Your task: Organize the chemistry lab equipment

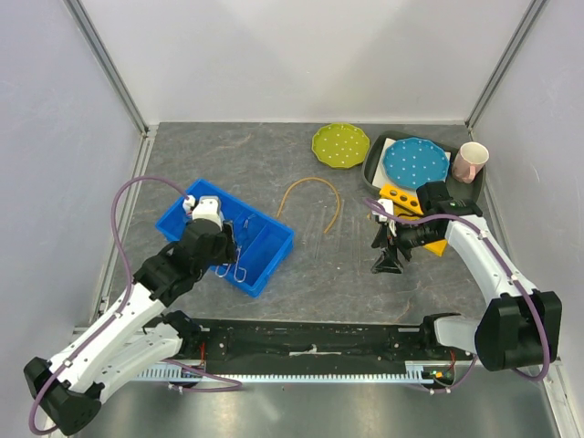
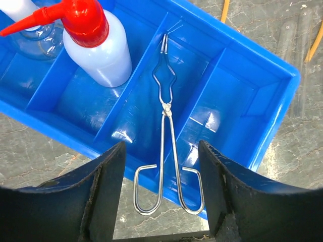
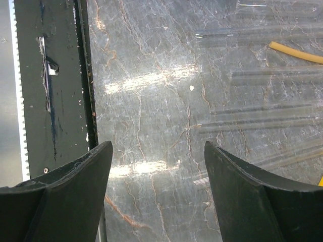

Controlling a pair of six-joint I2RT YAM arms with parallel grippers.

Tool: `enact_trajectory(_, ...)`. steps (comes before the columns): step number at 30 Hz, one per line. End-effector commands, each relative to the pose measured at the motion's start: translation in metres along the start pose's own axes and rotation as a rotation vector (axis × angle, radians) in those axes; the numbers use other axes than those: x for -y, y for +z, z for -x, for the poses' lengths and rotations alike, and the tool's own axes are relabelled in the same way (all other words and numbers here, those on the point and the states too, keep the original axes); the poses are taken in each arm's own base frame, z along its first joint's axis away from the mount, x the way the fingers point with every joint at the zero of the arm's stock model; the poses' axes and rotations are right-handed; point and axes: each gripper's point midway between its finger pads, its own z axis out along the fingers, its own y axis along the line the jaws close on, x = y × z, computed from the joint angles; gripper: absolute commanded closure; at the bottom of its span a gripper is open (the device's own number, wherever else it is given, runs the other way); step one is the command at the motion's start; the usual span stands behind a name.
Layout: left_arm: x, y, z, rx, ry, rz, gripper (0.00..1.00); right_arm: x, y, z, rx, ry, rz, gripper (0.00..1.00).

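Observation:
The metal wire tongs lie in a compartment of the blue divided tray, their handle loops hanging over its near rim. My left gripper is open with its fingers either side of the loops, apart from them. The squeeze bottle with a red nozzle cap lies in the neighbouring compartment, and the small clear flask beyond it. The tan rubber tube and thin glass tubes lie on the table. My right gripper is open and empty above bare table beside the glass tubes.
A green dotted plate lies at the back. A dark tray holds a blue dotted plate and a pink cup. A yellow rack sits beneath my right arm. A black rail runs along the near edge.

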Motion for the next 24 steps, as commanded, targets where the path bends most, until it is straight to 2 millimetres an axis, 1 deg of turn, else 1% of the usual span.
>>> enact_trajectory(1, 0.001, -0.019, 0.027, 0.068, -0.018, -0.023, 0.33, -0.003, 0.003, 0.006, 0.047, -0.020, 0.027, 0.20)
enact_trajectory(2, 0.001, -0.021, 0.027, 0.070, -0.017, -0.026, 0.32, -0.003, 0.003, 0.006, 0.046, -0.018, 0.029, 0.19)
enact_trajectory(3, 0.001, -0.028, 0.034, 0.094, -0.021, -0.040, 0.30, -0.003, 0.003, 0.005, 0.046, -0.019, 0.028, 0.19)
enact_trajectory(4, 0.001, -0.030, 0.036, 0.105, -0.020, -0.048, 0.26, -0.003, 0.004, 0.004, 0.044, -0.014, 0.033, 0.19)
enact_trajectory(6, 0.005, -0.037, 0.043, 0.137, -0.016, -0.081, 0.22, -0.003, 0.004, 0.004, 0.043, -0.016, 0.031, 0.19)
enact_trajectory(7, 0.005, -0.042, 0.047, 0.163, -0.021, -0.098, 0.18, -0.002, 0.004, 0.003, 0.041, -0.020, 0.032, 0.19)
enact_trajectory(8, 0.005, -0.043, 0.047, 0.174, -0.012, -0.106, 0.15, -0.002, 0.004, 0.003, 0.042, -0.021, 0.031, 0.19)
enact_trajectory(10, 0.006, -0.048, 0.053, 0.225, -0.011, -0.134, 0.13, -0.001, 0.005, 0.002, 0.037, -0.030, 0.028, 0.19)
enact_trajectory(11, 0.006, -0.046, 0.050, 0.227, 0.008, -0.142, 0.12, 0.001, 0.005, 0.000, 0.029, -0.032, 0.022, 0.19)
enact_trajectory(12, 0.007, -0.047, 0.051, 0.245, 0.008, -0.153, 0.12, 0.003, 0.005, 0.000, 0.022, -0.015, 0.011, 0.19)
enact_trajectory(13, 0.007, -0.049, 0.052, 0.261, 0.004, -0.159, 0.12, 0.014, 0.004, -0.001, 0.008, -0.020, -0.031, 0.19)
enact_trajectory(14, 0.005, -0.046, 0.047, 0.261, 0.006, -0.155, 0.12, 0.020, 0.003, -0.001, 0.003, -0.008, -0.062, 0.20)
enact_trajectory(15, 0.004, -0.047, 0.049, 0.275, -0.002, -0.156, 0.12, 0.024, 0.002, 0.001, 0.000, 0.052, -0.095, 0.20)
enact_trajectory(16, 0.004, -0.049, 0.050, 0.284, -0.003, -0.161, 0.12, 0.044, -0.002, 0.002, -0.015, 0.035, -0.179, 0.21)
enact_trajectory(18, 0.003, -0.053, 0.053, 0.312, 0.003, -0.169, 0.12, 0.062, -0.005, 0.007, -0.028, 0.068, -0.260, 0.22)
enact_trajectory(19, 0.002, -0.053, 0.054, 0.321, 0.002, -0.162, 0.12, 0.076, -0.008, 0.010, -0.035, 0.098, -0.322, 0.23)
enact_trajectory(20, 0.001, -0.055, 0.055, 0.330, -0.001, -0.165, 0.12, 0.083, -0.008, 0.020, -0.038, 0.101, -0.351, 0.23)
enact_trajectory(21, 0.001, -0.055, 0.055, 0.330, 0.001, -0.165, 0.12, 0.091, -0.005, 0.021, -0.049, 0.132, -0.373, 0.24)
enact_trajectory(22, 0.001, -0.056, 0.055, 0.332, -0.001, -0.169, 0.12, 0.102, -0.003, 0.029, -0.026, 0.195, -0.420, 0.24)
enact_trajectory(23, 0.001, -0.057, 0.054, 0.334, -0.003, -0.173, 0.13, 0.121, -0.010, 0.034, -0.050, 0.218, -0.520, 0.25)
enact_trajectory(24, 0.002, -0.058, 0.055, 0.336, -0.007, -0.176, 0.13, 0.130, 0.004, 0.034, -0.078, 0.255, -0.530, 0.27)
